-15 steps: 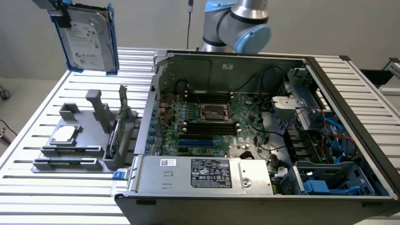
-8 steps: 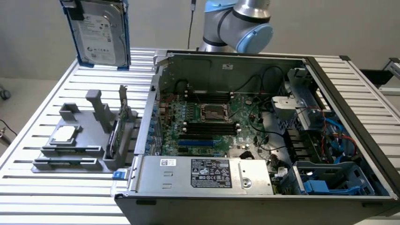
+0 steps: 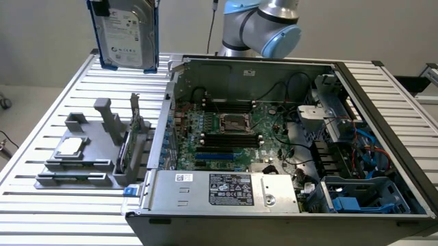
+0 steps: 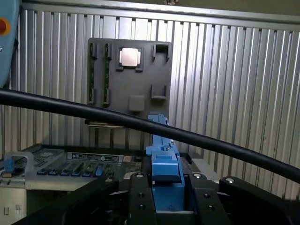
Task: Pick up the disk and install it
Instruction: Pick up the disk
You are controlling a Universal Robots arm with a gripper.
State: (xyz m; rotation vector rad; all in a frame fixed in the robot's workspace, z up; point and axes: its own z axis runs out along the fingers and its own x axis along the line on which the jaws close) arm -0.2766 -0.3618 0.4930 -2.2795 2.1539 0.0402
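One disk [image 3: 126, 33] shows at the upper left of the exterior view, and one robot arm [image 3: 263, 25] at the top centre. One open computer case [image 3: 246, 74] takes the middle and right, with one power supply box [image 3: 226, 190] at the lower centre. At the left, one grey tray [image 3: 75, 177] carries one square chip [image 3: 71, 147] and one green card [image 3: 133, 123]. There is one slatted surface [image 3: 41, 215].

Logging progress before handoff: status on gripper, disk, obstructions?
The gripper shut on the disk by its blue rail. The disk in the air, upright, outside the open case, on the exterior view's left. Black cable slung across close to the gripper.
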